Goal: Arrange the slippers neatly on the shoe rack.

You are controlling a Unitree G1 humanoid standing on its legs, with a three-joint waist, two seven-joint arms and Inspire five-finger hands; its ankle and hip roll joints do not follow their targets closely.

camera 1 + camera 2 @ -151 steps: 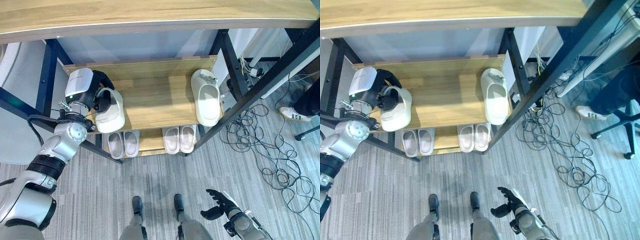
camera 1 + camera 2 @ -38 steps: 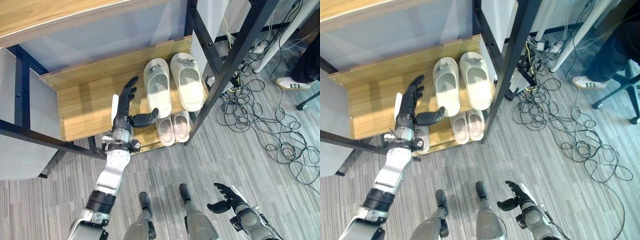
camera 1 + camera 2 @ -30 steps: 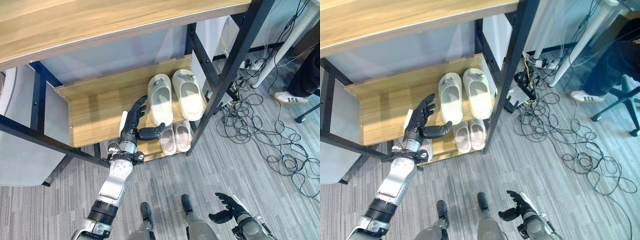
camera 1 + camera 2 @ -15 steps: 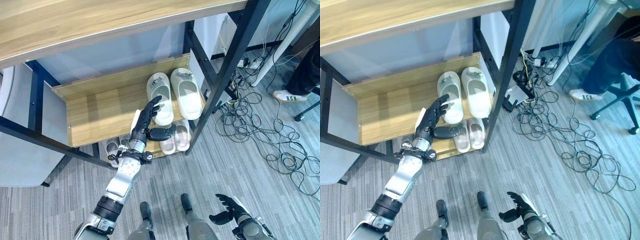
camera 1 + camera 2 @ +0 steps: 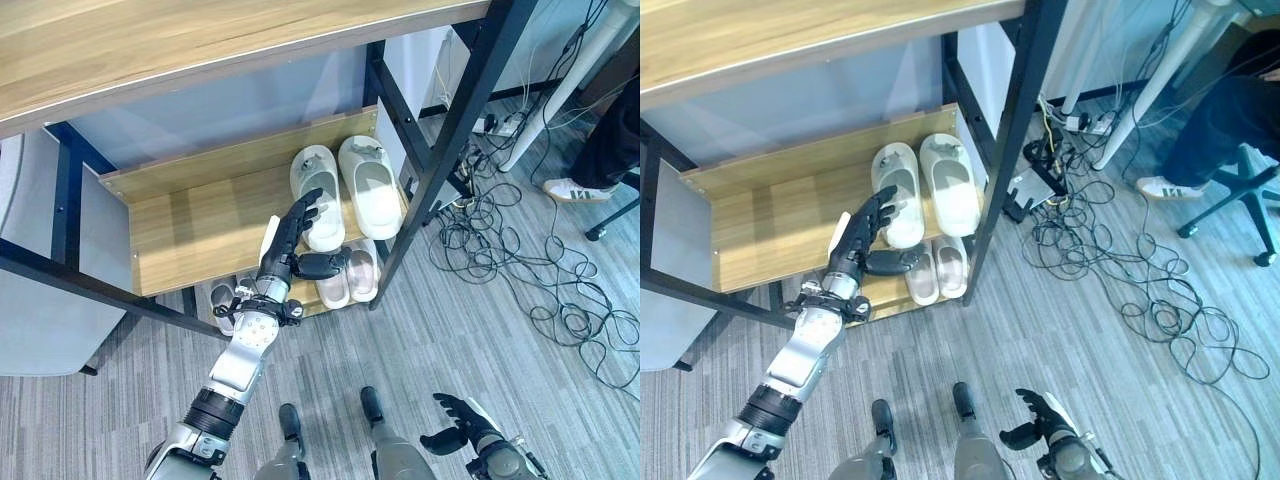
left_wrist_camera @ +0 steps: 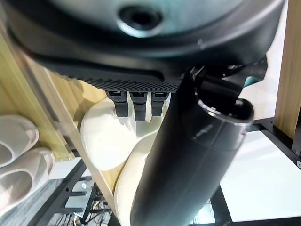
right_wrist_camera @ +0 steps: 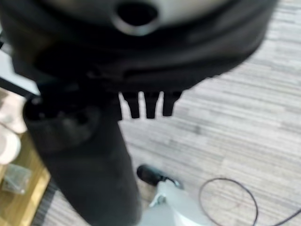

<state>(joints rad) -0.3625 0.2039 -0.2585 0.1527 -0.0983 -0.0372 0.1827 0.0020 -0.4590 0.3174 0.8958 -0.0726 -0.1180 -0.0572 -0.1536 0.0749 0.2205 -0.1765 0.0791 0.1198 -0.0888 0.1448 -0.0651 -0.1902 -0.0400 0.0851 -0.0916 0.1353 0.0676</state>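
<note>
While the shoe rack [image 5: 190,215] carries the big cream slippers [image 5: 345,190] side by side at the right end of its wooden shelf, long axes running front to back, the left hand [image 5: 290,248] reaches over the nearer one's heel with fingers [image 5: 305,208] straight, grasping nothing. Smaller pairs [image 5: 345,280] sit below. Far lower, the right hand [image 5: 462,432] hangs open, empty.

Two large slippers [image 5: 347,188] lie side by side at the right end of the shoe rack's middle shelf [image 5: 190,225]. Smaller slipper pairs [image 5: 348,275] sit on the shelf beneath. The left hand [image 5: 290,245] reaches before the left slipper; cables [image 5: 520,270] sprawl on the floor to the rack's right.
</note>
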